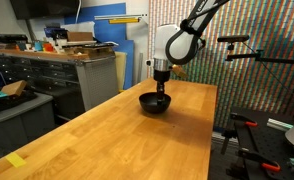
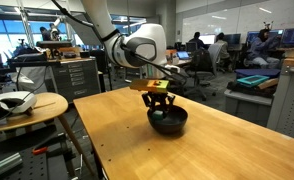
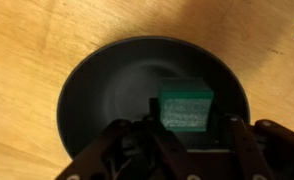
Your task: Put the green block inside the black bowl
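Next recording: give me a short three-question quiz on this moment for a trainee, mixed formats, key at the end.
1. True or false: in both exterior views the gripper hangs directly over the black bowl.
2. Multiple choice: in the wrist view, the green block shows against (A) bare wood, (B) the bowl's dark interior, (C) a metal cabinet.
3. Fill in: the bowl stands on a ___ table.
Key: 1 true; 2 B; 3 wooden.
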`<state>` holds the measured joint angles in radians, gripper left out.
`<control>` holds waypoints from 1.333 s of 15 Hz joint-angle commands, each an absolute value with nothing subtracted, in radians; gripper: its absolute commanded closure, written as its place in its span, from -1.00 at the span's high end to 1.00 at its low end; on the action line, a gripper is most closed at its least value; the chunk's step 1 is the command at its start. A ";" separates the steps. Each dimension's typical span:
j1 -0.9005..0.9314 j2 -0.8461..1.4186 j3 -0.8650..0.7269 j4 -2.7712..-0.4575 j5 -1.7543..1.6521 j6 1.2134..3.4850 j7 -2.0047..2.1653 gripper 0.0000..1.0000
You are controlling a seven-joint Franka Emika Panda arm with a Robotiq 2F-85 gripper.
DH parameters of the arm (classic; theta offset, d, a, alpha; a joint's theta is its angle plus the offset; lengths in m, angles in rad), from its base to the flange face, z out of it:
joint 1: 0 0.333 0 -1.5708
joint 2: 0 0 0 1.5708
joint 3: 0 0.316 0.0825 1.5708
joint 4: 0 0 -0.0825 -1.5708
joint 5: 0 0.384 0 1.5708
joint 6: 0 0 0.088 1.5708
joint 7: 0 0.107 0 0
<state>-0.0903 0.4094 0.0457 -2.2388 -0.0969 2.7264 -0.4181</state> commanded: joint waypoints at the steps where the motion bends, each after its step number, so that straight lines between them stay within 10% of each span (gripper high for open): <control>1: -0.117 0.475 0.076 -2.175 -0.082 2.768 -0.437 -0.57; 5: -0.150 0.504 0.105 -2.151 -0.069 2.805 -0.449 -0.57; 7: -0.166 0.508 0.112 -2.145 -0.069 2.810 -0.452 0.44; 12: -0.207 0.479 0.124 -2.156 -0.053 2.801 -0.451 0.97; 20: -0.228 0.395 0.107 -2.170 0.034 2.694 -0.399 1.00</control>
<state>-0.2192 0.4515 0.1096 -2.1561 -0.0010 2.7629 -0.4223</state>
